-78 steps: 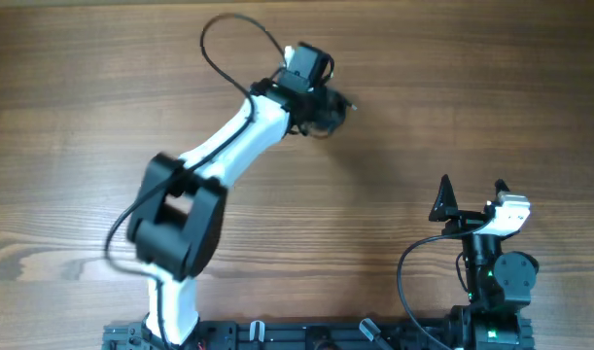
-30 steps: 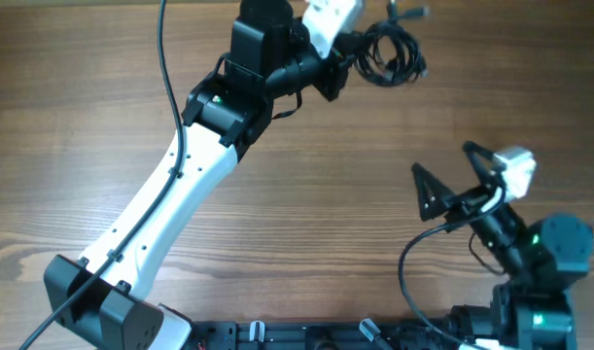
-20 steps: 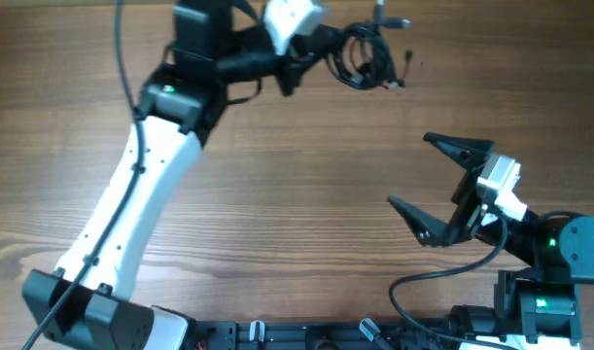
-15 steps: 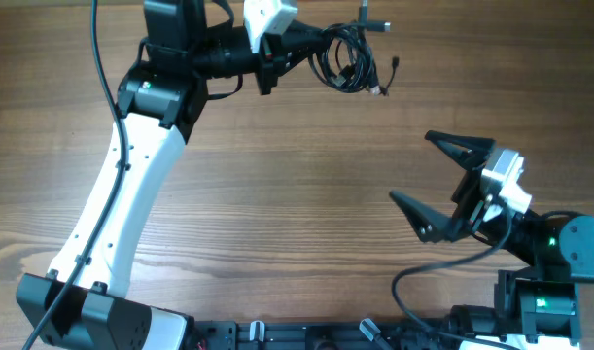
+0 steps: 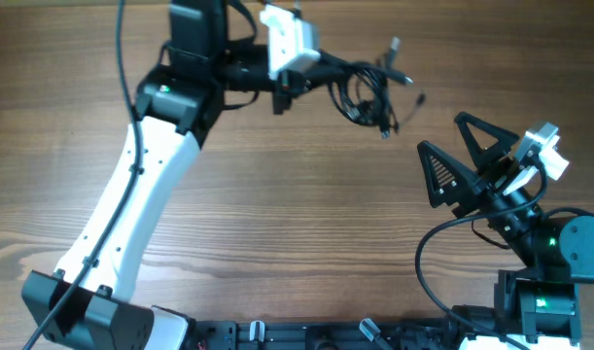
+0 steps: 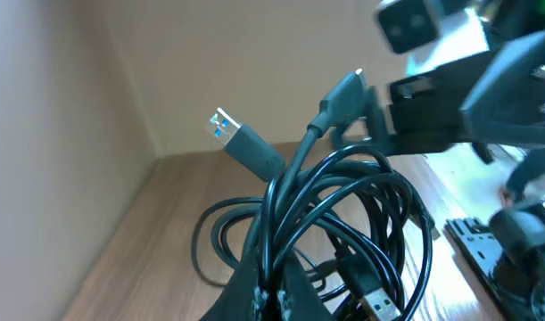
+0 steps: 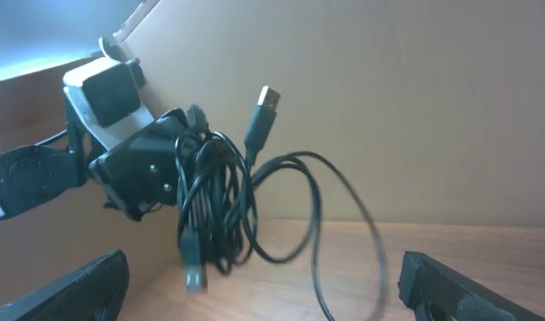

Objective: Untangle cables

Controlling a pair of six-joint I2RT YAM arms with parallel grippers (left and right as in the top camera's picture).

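Overhead, near the table's (image 5: 277, 204) far edge, the left gripper (image 5: 326, 74) is clamped on one bunch of cables (image 5: 369, 92), with bare wood open on all sides. The right gripper (image 5: 440, 134), fingers spread wide, sits near the bunch but apart from it. At the left wrist, two plugs (image 6: 241, 138) stick up from the bunch. From the right wrist, one plug points up, one hangs down, and a single loop trails toward the wood.

Left gripper (image 5: 321, 76): clamped on a bunch of thin black looped cables (image 5: 366, 89) over the brown wooden table (image 5: 306, 214)
Right gripper (image 5: 439, 132): fingers spread wide, near the bunch, not touching
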